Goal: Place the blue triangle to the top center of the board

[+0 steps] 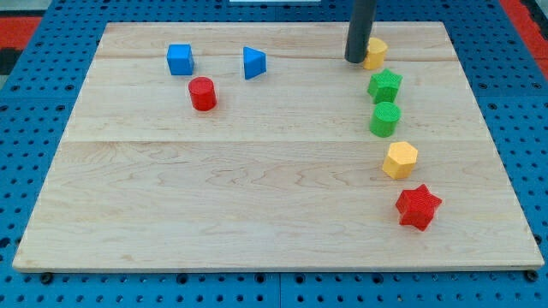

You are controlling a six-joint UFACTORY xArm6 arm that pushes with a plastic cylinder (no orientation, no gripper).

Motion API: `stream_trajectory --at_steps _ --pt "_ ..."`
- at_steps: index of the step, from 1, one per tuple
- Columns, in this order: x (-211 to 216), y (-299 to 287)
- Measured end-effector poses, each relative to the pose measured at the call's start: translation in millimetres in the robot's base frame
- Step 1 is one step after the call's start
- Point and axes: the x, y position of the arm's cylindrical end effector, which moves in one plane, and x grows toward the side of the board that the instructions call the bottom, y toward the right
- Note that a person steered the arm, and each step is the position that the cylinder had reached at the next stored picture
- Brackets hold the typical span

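Note:
The blue triangle (253,62) lies near the view's top, left of centre, on the wooden board (257,188). My tip (355,60) is at the view's top right of centre, well to the right of the triangle and touching or just left of a yellow block (376,52) that it partly hides. A blue cube (180,59) sits left of the triangle. A red cylinder (202,93) sits below and between them.
Down the view's right side stand a green star (385,85), a green cylinder (385,119), a yellow hexagon (400,160) and a red star (418,206). A blue pegboard (34,171) surrounds the board.

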Motion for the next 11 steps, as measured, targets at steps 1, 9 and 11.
stream_trajectory --at_steps 1,9,11 --pt "0 27" --pt "-26 -185" --pt "-67 -164"
